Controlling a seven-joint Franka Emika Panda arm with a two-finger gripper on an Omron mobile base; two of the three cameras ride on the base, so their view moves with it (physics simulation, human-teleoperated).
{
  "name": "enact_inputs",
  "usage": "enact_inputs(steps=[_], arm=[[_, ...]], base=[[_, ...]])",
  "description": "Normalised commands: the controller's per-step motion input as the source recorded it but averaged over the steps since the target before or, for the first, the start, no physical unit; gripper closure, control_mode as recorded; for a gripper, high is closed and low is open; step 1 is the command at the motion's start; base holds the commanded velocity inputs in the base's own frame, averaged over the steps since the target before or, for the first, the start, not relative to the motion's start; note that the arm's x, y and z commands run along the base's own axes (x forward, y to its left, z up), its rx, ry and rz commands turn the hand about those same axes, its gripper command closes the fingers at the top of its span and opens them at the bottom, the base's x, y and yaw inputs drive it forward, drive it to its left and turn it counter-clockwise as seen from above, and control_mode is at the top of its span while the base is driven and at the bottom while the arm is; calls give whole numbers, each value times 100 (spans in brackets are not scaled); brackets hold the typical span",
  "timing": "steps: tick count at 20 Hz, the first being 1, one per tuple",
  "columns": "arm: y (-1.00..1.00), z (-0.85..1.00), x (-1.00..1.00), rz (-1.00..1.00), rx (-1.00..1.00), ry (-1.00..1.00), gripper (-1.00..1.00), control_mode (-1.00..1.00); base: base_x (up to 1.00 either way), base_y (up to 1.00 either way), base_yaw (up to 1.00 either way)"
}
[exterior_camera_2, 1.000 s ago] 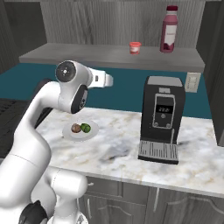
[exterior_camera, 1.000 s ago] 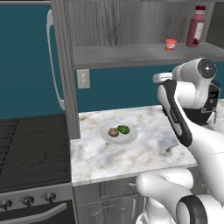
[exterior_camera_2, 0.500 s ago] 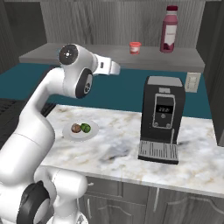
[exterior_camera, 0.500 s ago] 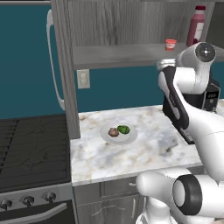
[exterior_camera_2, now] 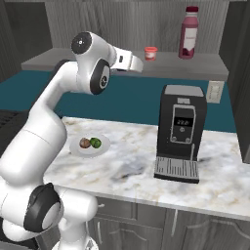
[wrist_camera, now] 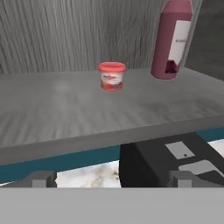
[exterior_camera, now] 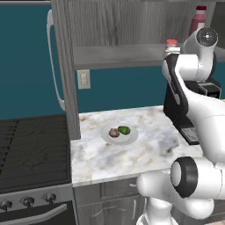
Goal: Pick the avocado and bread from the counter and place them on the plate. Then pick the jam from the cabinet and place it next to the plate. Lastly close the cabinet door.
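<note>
The claw (wrist_camera: 112, 178) is staying wide with nothing in it, pointing at the jam (wrist_camera: 112, 75) sitting on the cabinet (wrist_camera: 65, 105) shelf.

A teal wall (exterior_camera: 26, 66) runs behind the whole kitchen, well beyond the tool and below its height. On that wall, far off to the tool's left, sits a pale outlet plate (exterior_camera: 83, 79); a second outlet plate (exterior_camera_2: 213, 91) lies to its right, past the black coffee machine (exterior_camera_2: 179, 132) that stands almost directly beneath the tool. Far to the left and low down is a black stove top (exterior_camera: 30, 149) with a row of knobs (exterior_camera: 27, 202) on its front. Straight ahead of the tool, a tall dark-red bottle (wrist_camera: 172, 39) with a dark-red cap stands to the right. Light is even and soft, with faint shadows.
</note>
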Motion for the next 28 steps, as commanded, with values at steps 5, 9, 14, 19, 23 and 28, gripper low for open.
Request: enact_inputs(steps=[5, 9, 14, 19, 23, 28], arm=[[-19, 5, 35, -6, 2, 0, -100, -100], [-6, 0, 43, 0, 4, 0, -100, -100], [0, 0, 43, 0, 7, -1, -100, -100], [-9, 0, 38, 0, 5, -2, -100, -100], [-23, 0, 34, 0, 0, -1, -100, -100], [-22, 0, 38, 0, 0, 0, -100, -100]], base=[[0, 0, 0], [0, 0, 0], [0, 0, 0], [0, 0, 0], [0, 0, 0], [0, 0, 0]])
